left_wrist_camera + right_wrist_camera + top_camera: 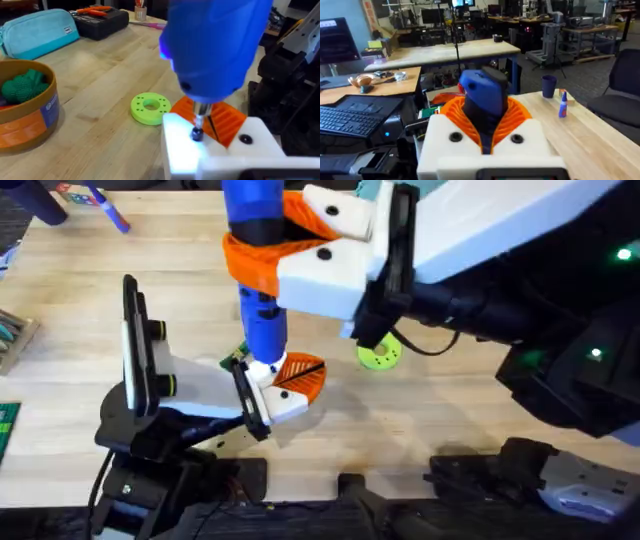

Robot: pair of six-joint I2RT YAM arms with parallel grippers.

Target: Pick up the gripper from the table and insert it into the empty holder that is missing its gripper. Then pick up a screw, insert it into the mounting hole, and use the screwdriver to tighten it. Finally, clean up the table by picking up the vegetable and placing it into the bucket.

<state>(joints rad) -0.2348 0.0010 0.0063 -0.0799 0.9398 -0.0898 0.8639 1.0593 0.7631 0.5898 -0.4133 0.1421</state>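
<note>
Green disc beside screwdriver tip.

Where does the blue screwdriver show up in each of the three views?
Overhead: the screwdriver stands upright at top centre, clamped in the right hand.
Left wrist: it hangs large at upper centre, tip down on a screw.
Right wrist: its top rises between the orange pads.
Shared landmark: orange ribbed pads.

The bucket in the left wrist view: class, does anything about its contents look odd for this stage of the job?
Yes. The bucket already holds the green vegetable, though the right gripper has the screwdriver upright with its tip on the screw. By the task's order, cleanup comes after tightening.
</note>
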